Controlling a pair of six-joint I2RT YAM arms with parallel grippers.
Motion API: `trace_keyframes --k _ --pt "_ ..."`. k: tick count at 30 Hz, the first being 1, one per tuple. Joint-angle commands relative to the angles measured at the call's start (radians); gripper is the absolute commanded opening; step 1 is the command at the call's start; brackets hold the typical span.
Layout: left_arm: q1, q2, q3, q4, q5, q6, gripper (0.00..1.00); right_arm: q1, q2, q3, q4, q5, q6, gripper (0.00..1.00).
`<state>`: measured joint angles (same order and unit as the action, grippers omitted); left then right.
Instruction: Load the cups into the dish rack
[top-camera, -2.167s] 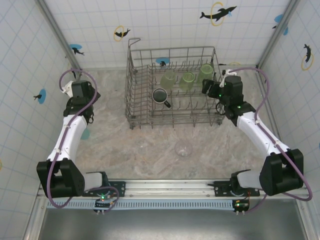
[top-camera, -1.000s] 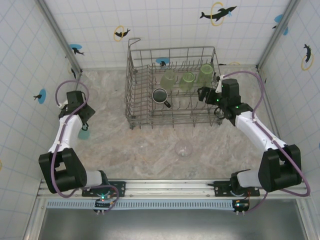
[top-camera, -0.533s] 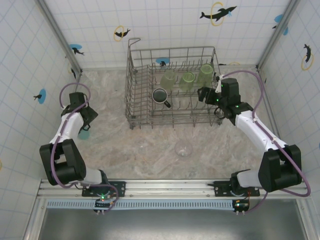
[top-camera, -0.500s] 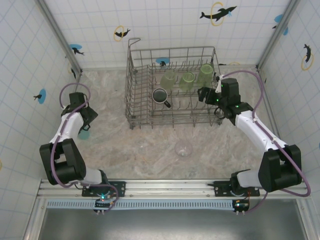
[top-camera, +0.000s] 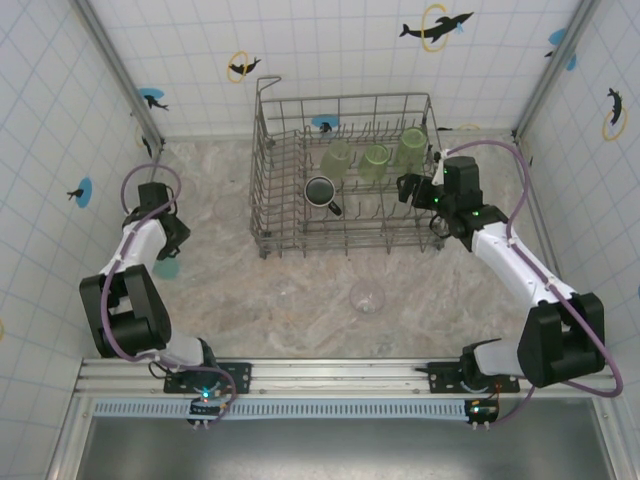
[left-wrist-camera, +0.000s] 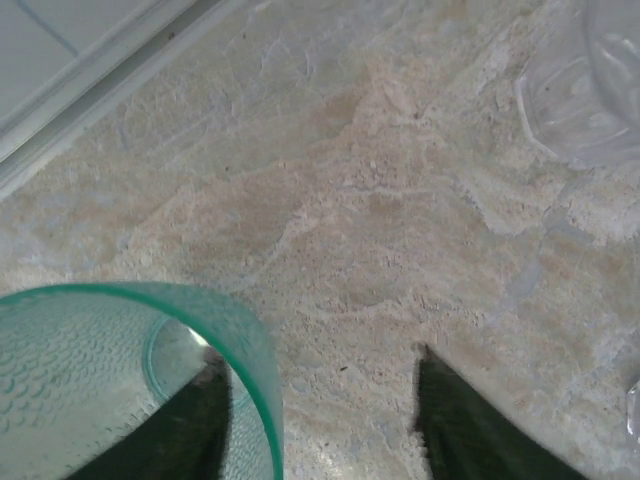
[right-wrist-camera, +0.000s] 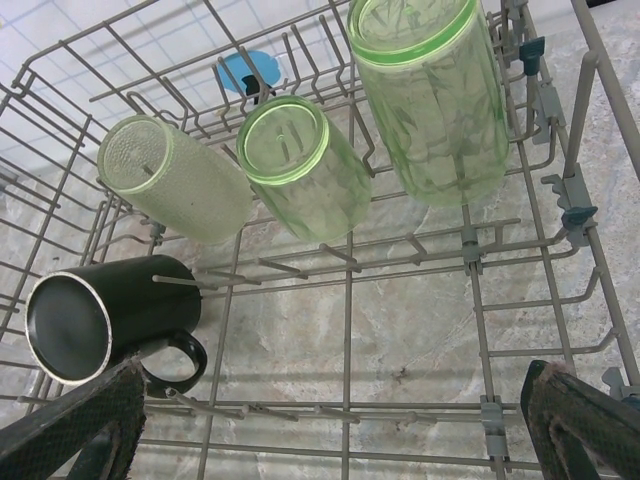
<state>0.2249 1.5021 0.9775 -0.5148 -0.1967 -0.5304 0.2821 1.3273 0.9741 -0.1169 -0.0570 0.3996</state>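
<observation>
A teal cup (top-camera: 167, 268) stands on the table at the far left, and its rim (left-wrist-camera: 240, 340) curves through the left wrist view. My left gripper (top-camera: 164, 252) is down over it, open. One finger (left-wrist-camera: 195, 425) shows through the cup's wall, the other finger (left-wrist-camera: 455, 420) stands well clear outside. The dish rack (top-camera: 262, 170) holds a pale green cup (right-wrist-camera: 175, 178), two green cups (right-wrist-camera: 300, 165) (right-wrist-camera: 430, 95) and a dark mug (right-wrist-camera: 100, 315). My right gripper (top-camera: 408, 188) hangs open and empty over the rack's right side. A clear cup (top-camera: 367, 296) sits on the table in front.
The tiled wall and a metal corner post (top-camera: 120, 75) stand close behind the left arm. A clear glass object (left-wrist-camera: 590, 90) lies near the teal cup in the left wrist view. The rack's tall wire side (right-wrist-camera: 585, 130) is right beside my right gripper.
My left gripper has come down over the teal cup and its jaws have narrowed around the cup's wall. My right gripper has shifted only slightly beside the rack.
</observation>
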Motion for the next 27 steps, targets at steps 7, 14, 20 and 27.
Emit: trace_keyframes --k 7,14,20,27 --pt "0.010 0.005 0.020 -0.010 -0.015 0.027 0.14 -0.015 -0.054 0.031 -0.035 0.029 -0.028 1.00" --pt "0.010 0.009 0.015 -0.022 0.002 0.049 0.00 -0.015 -0.060 0.015 -0.026 0.021 -0.019 1.00" --pt "0.010 -0.033 0.007 -0.036 0.002 0.055 0.00 -0.017 -0.051 0.032 -0.037 0.018 -0.020 1.00" --pt "0.010 -0.115 -0.043 0.007 0.056 0.068 0.00 -0.014 -0.040 0.038 -0.020 0.007 0.001 1.00"
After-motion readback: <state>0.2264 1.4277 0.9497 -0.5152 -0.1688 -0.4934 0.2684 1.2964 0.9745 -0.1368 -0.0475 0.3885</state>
